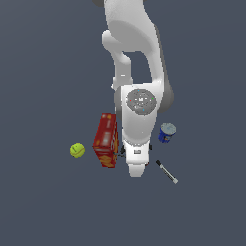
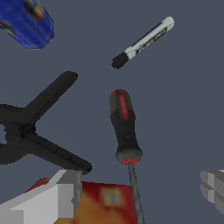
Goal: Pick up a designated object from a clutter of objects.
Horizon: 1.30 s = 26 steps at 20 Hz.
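Observation:
The screwdriver (image 2: 124, 127), with a stubby red-and-black handle and a thin dark shaft, lies on the floor directly below my gripper (image 2: 140, 192). The shaft runs between the two fingers (image 2: 57, 197), which stand wide apart and hold nothing. In the exterior view the hand (image 1: 136, 166) hangs over that spot and hides the screwdriver. The black clamp (image 2: 35, 127) lies beside the handle. The red cracker box (image 1: 106, 140) stands just to the exterior view's left of the hand, and its top shows in the wrist view (image 2: 105, 201) under the shaft's end.
The black-and-white marker pen (image 1: 166, 172) (image 2: 142, 41) lies beyond the handle's end. The blue can (image 1: 166, 133) (image 2: 26, 22) stands to the exterior view's right of the arm. The yellow-green ball (image 1: 77, 150) sits to the exterior view's left of the box.

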Tool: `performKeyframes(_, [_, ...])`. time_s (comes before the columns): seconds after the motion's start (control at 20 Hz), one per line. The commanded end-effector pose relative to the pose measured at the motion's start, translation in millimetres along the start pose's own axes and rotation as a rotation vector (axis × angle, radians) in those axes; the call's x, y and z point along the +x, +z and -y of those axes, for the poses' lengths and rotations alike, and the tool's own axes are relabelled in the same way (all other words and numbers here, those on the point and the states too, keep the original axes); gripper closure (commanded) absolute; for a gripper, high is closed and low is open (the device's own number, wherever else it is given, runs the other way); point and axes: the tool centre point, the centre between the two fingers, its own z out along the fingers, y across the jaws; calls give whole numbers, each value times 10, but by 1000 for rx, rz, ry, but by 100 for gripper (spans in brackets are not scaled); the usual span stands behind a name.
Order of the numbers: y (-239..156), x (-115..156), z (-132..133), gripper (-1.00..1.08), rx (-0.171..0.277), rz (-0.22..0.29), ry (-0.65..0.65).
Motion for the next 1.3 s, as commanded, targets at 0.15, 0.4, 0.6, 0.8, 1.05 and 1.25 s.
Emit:
performKeyframes(0.15, [36, -2, 0, -92, 0, 0, 0])
performKeyframes(0.4, [255, 3, 7, -92, 0, 0, -3])
performKeyframes(0.6, [440, 2, 11, -92, 0, -1, -5])
performKeyframes(0.8, [504, 3, 0, -92, 0, -1, -5])
performKeyframes(1.05, [504, 3, -2, 108, 0, -1, -5])
performKeyframes(1.25, [504, 3, -2, 108, 0, -1, -5])
